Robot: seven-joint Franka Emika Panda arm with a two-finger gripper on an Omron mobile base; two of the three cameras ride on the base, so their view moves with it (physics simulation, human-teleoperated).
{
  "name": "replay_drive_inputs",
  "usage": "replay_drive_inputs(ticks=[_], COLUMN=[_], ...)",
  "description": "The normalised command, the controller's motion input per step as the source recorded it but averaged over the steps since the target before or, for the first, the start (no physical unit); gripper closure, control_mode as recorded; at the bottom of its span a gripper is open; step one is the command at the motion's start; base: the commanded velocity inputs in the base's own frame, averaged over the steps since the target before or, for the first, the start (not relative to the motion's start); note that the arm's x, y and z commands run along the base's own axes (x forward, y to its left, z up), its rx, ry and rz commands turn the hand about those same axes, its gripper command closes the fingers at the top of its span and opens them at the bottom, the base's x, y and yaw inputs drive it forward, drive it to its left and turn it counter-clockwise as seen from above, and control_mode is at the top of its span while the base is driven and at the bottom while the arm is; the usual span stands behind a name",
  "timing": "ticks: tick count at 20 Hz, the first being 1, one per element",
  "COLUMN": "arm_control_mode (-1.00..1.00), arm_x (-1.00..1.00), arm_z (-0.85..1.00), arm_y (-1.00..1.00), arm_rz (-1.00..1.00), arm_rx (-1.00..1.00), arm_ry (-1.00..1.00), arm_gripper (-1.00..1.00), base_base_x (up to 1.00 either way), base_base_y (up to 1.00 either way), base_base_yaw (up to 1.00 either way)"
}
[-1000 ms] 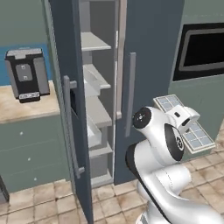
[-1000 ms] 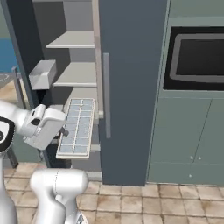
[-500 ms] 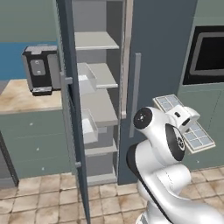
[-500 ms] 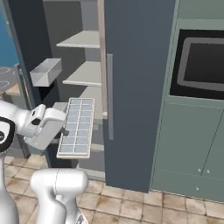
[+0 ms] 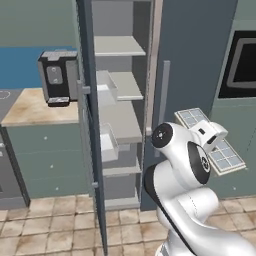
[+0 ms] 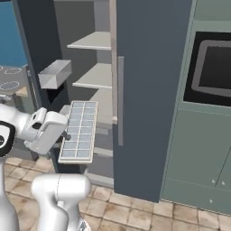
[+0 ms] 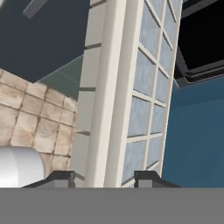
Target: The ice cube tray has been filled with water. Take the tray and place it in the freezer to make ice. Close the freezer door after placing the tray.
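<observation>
Hand view: gripper (image 7: 103,177) clamps ice cube tray (image 7: 144,96) edge; freezer door (image 5: 90,125) open.

From behind the arm, your two base cameras look forward and down at the open freezer (image 5: 122,115), one from each side; both share its shelves. Your hand camera sits close along the tray (image 7: 131,96), floor tiles (image 7: 30,122) beyond.

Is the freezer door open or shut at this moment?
Open. The dark blue-grey freezer door stands swung out edge-on, exposing the light grey shelves inside.
</observation>
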Motion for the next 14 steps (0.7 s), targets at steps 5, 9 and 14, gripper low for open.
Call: replay_drive_inputs(ticks=[5,9,14], arm_control_mode=[1.00,1.00,1.00], arm_x=[0.00,0.00,0.00], arm_z=[0.00,0.00,0.00], arm_y=[0.00,0.00,0.00], arm_rz=[0.00,0.00,0.00], arm_rx=[0.00,0.00,0.00], arm_ry=[0.00,0.00,0.00], arm_gripper=[1.00,1.00,1.00], base_base_x=[0.14,0.00,0.01], base_base_y=[-0.36,-0.51,-0.35], base_base_yaw=[0.20,0.14,0.12])
